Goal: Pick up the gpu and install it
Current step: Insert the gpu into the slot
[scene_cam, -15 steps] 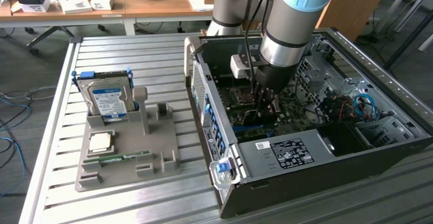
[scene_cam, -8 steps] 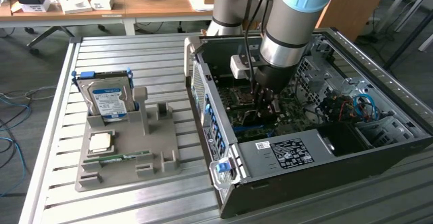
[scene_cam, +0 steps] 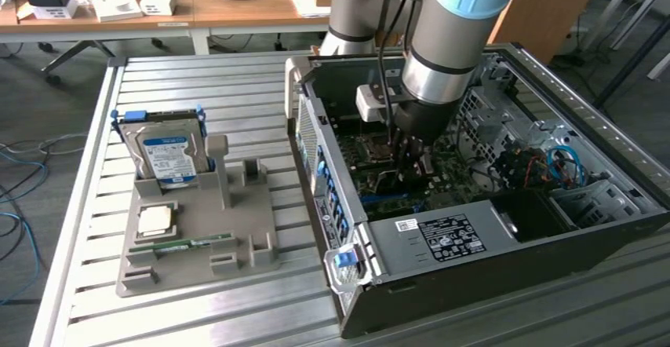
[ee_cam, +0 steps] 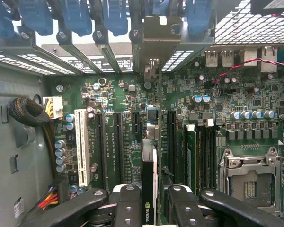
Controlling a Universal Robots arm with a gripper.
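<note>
The gpu (ee_cam: 147, 170) is a thin dark card seen edge-on in the wrist view, upright between my two black fingers (ee_cam: 125, 203). My gripper (ee_cam: 150, 208) is shut on it. The card's metal bracket end (ee_cam: 154, 42) lies up against the rear slot openings of the case. Below the card is the green motherboard (ee_cam: 113, 94) with its long black expansion slots (ee_cam: 102, 146). Whether the card's edge sits in a slot is hidden. In the exterior view my gripper (scene_cam: 410, 162) reaches down inside the open computer case (scene_cam: 586, 111), just above the board.
A grey holder (scene_cam: 199, 261) at the exterior view's left carries a hard drive (scene_cam: 165, 155), a processor chip (scene_cam: 155, 220) and a green memory stick (scene_cam: 188, 244). The power supply (scene_cam: 445, 237) and red and blue cables (scene_cam: 555, 166) crowd the case. The processor socket (ee_cam: 248, 175) lies beside the card.
</note>
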